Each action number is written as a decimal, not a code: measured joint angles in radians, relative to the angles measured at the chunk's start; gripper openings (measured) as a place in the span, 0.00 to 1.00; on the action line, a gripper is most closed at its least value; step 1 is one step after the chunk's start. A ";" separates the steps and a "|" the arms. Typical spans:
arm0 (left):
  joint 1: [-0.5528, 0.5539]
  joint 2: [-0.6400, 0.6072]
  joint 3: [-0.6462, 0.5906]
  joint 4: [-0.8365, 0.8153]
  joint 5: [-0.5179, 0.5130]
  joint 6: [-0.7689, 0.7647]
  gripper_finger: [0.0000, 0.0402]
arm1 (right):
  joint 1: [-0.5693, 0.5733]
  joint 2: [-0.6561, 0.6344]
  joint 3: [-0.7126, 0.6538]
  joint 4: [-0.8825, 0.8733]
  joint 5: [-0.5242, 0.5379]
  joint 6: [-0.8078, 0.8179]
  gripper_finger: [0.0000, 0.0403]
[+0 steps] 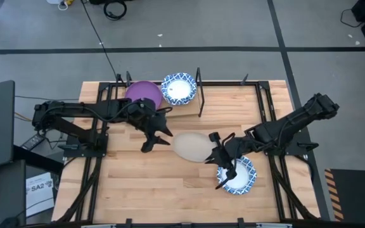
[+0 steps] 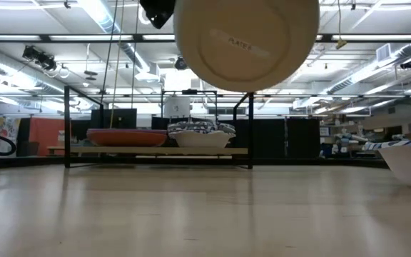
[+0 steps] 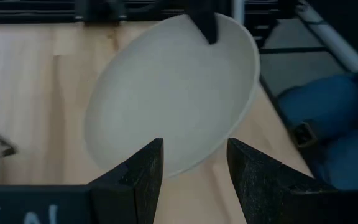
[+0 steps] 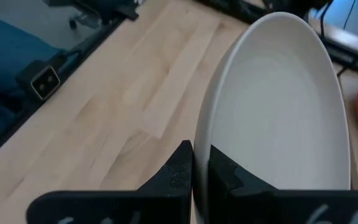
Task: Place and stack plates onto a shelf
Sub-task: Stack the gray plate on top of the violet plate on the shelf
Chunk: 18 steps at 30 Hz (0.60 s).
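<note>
A beige plate hangs tilted above the middle of the table, with my right gripper shut on it; the low view shows its underside. My left gripper is open just left of the plate. In the left wrist view its fingers stand on either side of the plate's near rim, and no touch shows. The shelf stands at the far edge, bearing a purple plate and a blue-and-white plate. Another blue-and-white plate rests on the table under the right arm. My right gripper pinches the beige plate's rim between its two fingers, one on the inner face and one on the underside. The fingers come from the table's right, slanting down. The plate is lifted clear of the table and tilted steeply, its hollow toward the left arm.
In the low view the shelf carries an orange plate and a blue-and-white stack between black posts. A black metal frame runs along the table's sides. Bare wood lies at the near left.
</note>
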<state>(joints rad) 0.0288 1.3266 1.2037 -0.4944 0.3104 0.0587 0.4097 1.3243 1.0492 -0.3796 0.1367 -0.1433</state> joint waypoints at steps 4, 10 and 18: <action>-0.001 0.000 0.000 0.019 0.054 0.014 0.46 | -0.012 0.000 0.000 0.032 -0.008 -0.018 0.06; -0.001 0.000 0.000 0.022 0.061 0.015 0.46 | -0.030 -0.001 0.000 0.096 -0.009 -0.053 0.06; -0.002 0.000 0.000 0.018 0.121 0.042 0.45 | -0.064 -0.001 0.000 0.135 -0.010 -0.064 0.06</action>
<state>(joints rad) 0.0269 1.3266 1.2037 -0.4769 0.4315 0.1006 0.3459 1.3228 1.0496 -0.2442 0.1267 -0.2074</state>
